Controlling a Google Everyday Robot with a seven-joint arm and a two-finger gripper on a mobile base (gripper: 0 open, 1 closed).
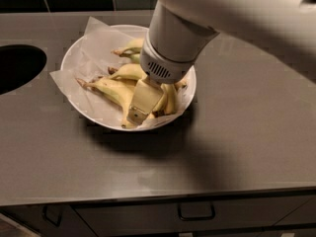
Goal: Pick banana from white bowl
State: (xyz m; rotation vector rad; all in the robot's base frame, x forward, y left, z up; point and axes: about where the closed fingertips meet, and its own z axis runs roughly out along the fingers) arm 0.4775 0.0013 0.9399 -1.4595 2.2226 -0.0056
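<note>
Gripper (143, 110) sits low among bananas (111, 88) in white bowl (189, 94) (its grip cannot be told).

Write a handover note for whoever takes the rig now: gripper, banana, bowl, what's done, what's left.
Gripper: down inside the white bowl, on the front-most of the bananas; grasp cannot be confirmed.
Bananas: several, all lying on the crumpled paper in the bowl, on the grey counter.
Done: reach into the bowl.
Left: secure one banana and lift it clear of the rim.
</note>
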